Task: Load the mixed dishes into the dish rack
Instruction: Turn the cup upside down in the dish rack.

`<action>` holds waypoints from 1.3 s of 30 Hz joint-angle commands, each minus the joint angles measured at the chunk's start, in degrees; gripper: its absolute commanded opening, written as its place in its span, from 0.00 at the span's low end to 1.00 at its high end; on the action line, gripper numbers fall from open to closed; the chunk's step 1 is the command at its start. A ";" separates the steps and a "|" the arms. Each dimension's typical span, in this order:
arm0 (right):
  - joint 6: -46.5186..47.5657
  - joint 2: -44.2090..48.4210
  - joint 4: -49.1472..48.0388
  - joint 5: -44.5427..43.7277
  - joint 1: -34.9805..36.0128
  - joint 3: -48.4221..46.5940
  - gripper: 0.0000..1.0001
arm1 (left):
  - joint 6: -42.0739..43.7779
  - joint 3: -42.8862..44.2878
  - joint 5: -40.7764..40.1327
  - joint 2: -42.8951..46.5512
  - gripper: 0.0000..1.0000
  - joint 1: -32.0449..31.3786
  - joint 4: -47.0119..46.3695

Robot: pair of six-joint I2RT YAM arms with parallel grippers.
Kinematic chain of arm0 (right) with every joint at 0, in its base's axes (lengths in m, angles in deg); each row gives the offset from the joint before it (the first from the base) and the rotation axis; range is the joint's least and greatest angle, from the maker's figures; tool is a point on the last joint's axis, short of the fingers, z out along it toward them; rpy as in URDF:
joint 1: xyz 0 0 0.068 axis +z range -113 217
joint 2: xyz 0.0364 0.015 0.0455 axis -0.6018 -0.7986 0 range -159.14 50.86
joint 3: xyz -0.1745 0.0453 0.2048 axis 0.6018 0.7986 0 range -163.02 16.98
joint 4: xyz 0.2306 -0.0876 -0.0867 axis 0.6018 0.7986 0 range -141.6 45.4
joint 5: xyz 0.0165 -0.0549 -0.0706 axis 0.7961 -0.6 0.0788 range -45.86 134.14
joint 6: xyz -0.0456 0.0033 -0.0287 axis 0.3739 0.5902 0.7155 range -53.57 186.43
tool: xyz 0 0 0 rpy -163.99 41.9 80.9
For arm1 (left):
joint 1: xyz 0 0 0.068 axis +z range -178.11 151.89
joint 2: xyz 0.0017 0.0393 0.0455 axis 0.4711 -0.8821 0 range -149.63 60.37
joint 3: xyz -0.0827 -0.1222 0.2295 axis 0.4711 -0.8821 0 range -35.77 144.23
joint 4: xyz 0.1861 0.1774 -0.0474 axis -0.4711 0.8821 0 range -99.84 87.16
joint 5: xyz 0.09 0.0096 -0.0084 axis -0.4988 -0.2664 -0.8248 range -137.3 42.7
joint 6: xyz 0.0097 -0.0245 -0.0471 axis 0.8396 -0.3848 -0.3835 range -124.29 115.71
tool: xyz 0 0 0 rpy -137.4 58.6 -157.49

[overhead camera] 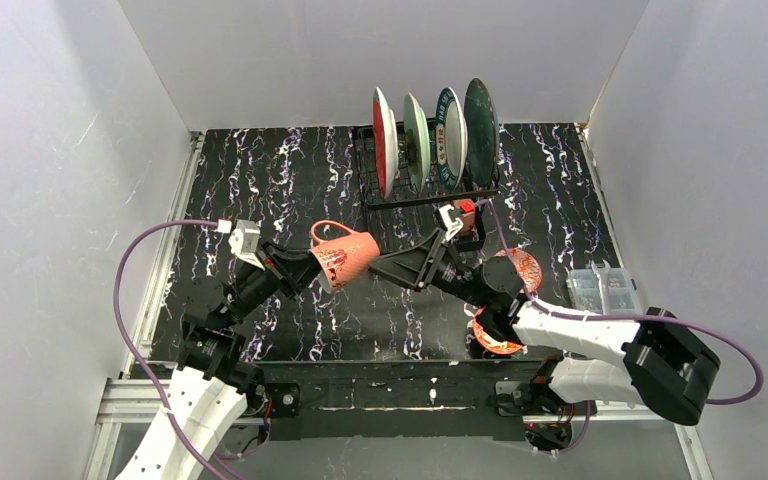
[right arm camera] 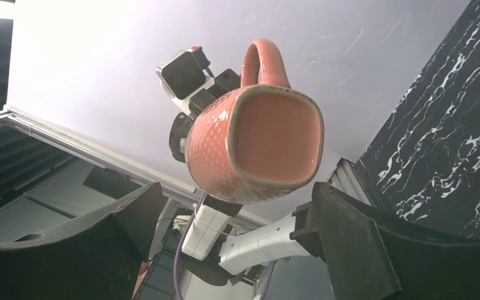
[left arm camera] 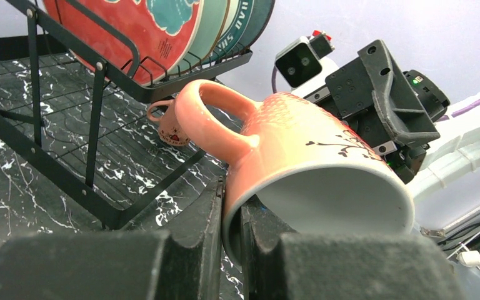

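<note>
My left gripper (overhead camera: 305, 268) is shut on the rim of a terracotta mug (overhead camera: 345, 258), one finger inside and one outside, and holds it tilted above the table; the grip shows in the left wrist view (left arm camera: 232, 231). My right gripper (overhead camera: 380, 266) is open and empty, its fingers facing the mug's base (right arm camera: 256, 144) from close by without touching it. The dish rack (overhead camera: 400, 195) stands at the back with four plates upright: red (overhead camera: 384, 140), pale green (overhead camera: 416, 142), white (overhead camera: 449, 137), dark teal (overhead camera: 481, 130). A second mug (left arm camera: 170, 125) sits on the rack's flat base. Two red-patterned bowls (overhead camera: 522, 266) (overhead camera: 495, 338) lie on the table by my right arm, partly hidden.
A clear plastic box (overhead camera: 603, 290) sits at the right edge of the black marbled table (overhead camera: 260, 180). White walls close in the left, back and right sides. My two arms nearly meet over the table's middle.
</note>
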 commanded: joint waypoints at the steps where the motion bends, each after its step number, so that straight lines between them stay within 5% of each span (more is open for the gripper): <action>1: -0.14 -1.82 -5.19 -1.29 1.36 -4.00 0.99 | -0.86 0.02 1.22 1.37 0.00 0.02 -8.47; 28: -1.45 -9.69 -11.72 -3.36 4.96 -8.09 0.95 | -0.53 -1.92 5.24 2.40 0.00 -0.05 -11.53; 39: -1.77 -10.03 -13.47 -2.84 5.14 -7.45 0.76 | -0.90 -2.09 5.38 1.97 0.00 -0.01 -11.48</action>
